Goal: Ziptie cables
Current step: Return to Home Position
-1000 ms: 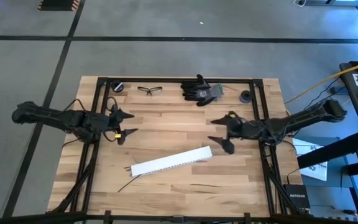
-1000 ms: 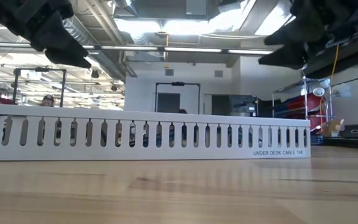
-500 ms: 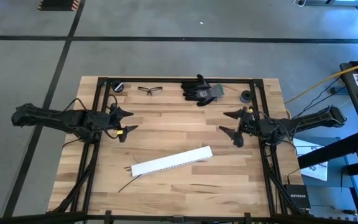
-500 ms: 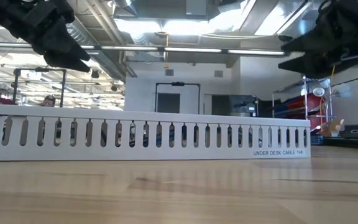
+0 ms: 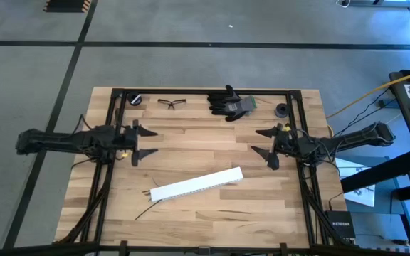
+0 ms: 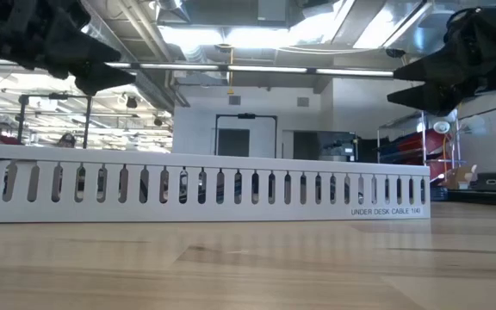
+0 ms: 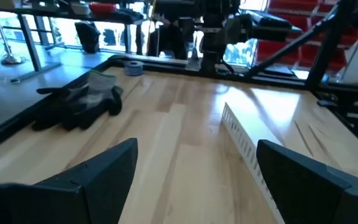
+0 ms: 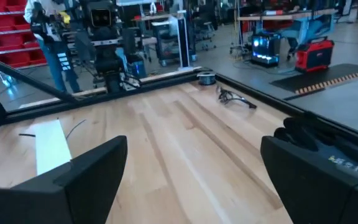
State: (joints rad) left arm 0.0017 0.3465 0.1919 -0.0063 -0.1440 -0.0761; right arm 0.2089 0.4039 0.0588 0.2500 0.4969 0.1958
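Thin dark cables (image 5: 146,203) lie on the table at the left end of the white slotted rail (image 5: 196,184); part of them runs under it. They also show in the right wrist view (image 8: 76,127). My left gripper (image 5: 151,141) hangs open above the table's left part, on the far side of the cables. My right gripper (image 5: 255,141) hangs open above the right part, pointing left. Both are well above the wood in the low view, left (image 6: 84,65) and right (image 6: 429,77).
The rail (image 6: 205,185) lies slanted across the table's middle. Black gloves (image 5: 228,103), safety glasses (image 5: 171,103) and two dark rolls (image 5: 135,99) (image 5: 282,109) sit along the far edge. The black frame (image 5: 112,114) borders the left and right sides.
My right gripper has drawn back toward the table's right edge and a little toward the far edge. My left gripper has turned nearly in place and levelled out. Both stay open; the rail and cables have not moved.
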